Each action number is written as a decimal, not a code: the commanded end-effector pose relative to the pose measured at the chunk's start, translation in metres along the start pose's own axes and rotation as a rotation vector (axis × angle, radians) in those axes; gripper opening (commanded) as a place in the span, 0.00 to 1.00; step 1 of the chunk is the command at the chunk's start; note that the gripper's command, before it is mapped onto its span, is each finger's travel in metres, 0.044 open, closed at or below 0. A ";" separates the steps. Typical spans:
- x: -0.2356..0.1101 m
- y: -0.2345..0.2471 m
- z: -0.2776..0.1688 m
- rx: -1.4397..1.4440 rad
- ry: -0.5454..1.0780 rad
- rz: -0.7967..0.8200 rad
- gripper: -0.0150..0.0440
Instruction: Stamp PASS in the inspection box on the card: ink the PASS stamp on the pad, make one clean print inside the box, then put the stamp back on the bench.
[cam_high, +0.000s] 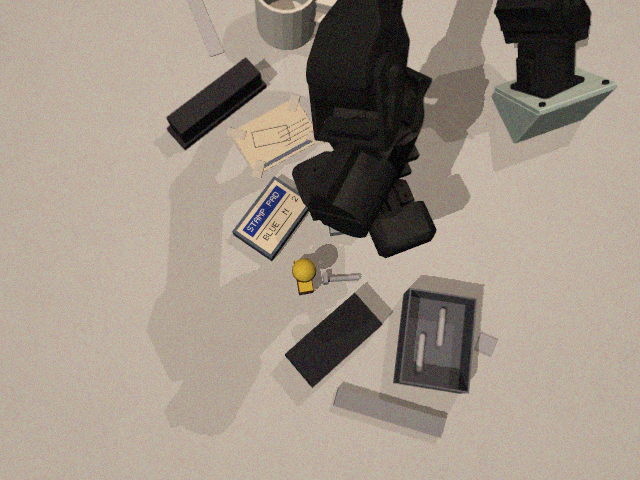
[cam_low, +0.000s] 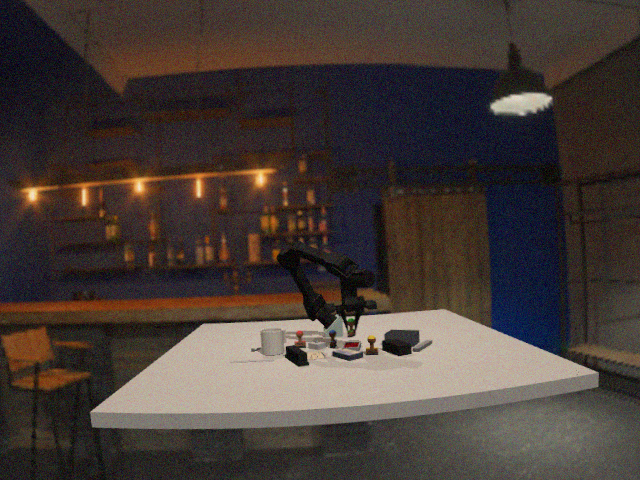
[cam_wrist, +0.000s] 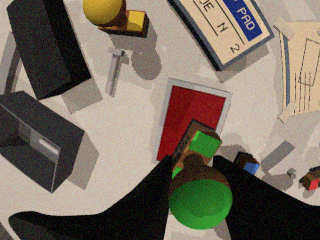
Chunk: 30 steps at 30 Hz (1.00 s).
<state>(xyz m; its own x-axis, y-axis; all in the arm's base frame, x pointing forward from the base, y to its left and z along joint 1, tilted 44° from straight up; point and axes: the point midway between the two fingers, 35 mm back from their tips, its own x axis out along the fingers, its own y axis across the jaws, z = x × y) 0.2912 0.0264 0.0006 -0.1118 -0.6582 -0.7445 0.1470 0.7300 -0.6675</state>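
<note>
A dim bar with blue walls, bottle-lined shelves, a wooden chair and a hanging lamp.

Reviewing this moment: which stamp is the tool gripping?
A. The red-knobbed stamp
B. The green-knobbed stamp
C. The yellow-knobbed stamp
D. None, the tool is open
B: in the wrist view the tool is shut on the green-knobbed stamp, held above the red ink pad, while the yellow-knobbed stamp stands free on the bench.
</note>
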 end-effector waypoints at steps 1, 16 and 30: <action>0.004 -0.001 -0.001 -0.005 -0.001 -0.005 0.25; 0.014 -0.001 -0.001 -0.004 -0.001 -0.005 0.25; 0.023 -0.002 -0.001 -0.003 -0.001 -0.006 0.25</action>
<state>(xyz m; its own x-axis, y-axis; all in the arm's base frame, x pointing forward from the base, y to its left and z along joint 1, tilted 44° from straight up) 0.2885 0.0128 -0.0136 -0.1114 -0.6589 -0.7439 0.1488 0.7291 -0.6681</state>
